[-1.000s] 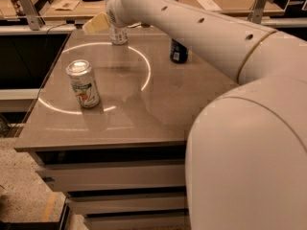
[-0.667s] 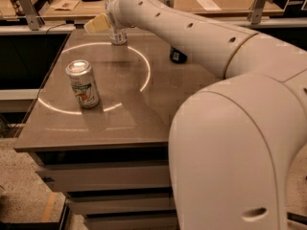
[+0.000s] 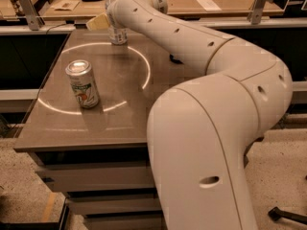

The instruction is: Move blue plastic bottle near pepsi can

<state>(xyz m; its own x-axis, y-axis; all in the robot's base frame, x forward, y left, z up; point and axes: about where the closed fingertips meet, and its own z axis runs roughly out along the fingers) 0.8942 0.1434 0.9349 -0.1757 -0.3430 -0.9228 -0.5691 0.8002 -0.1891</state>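
Note:
The blue plastic bottle (image 3: 117,33), clear with a white cap and a pale label, stands upright at the table's far edge, left of centre. My gripper (image 3: 116,19) is at the bottle, at the end of the white arm that reaches across the table from the right. The pepsi can (image 3: 174,59) is almost wholly hidden behind the arm. Only a dark sliver of it shows to the right of the bottle.
A silver-white can with green and red marks (image 3: 83,84) stands on the brown table (image 3: 110,114) at the left, on a white circle line. My gripper's yellowish finger pad shows to the left of the bottle. Another bench with clutter stands beyond. My arm fills the right half.
My arm has swung nearer the camera and now covers most of the pepsi can. The bottle and the silver-white can stand where they were.

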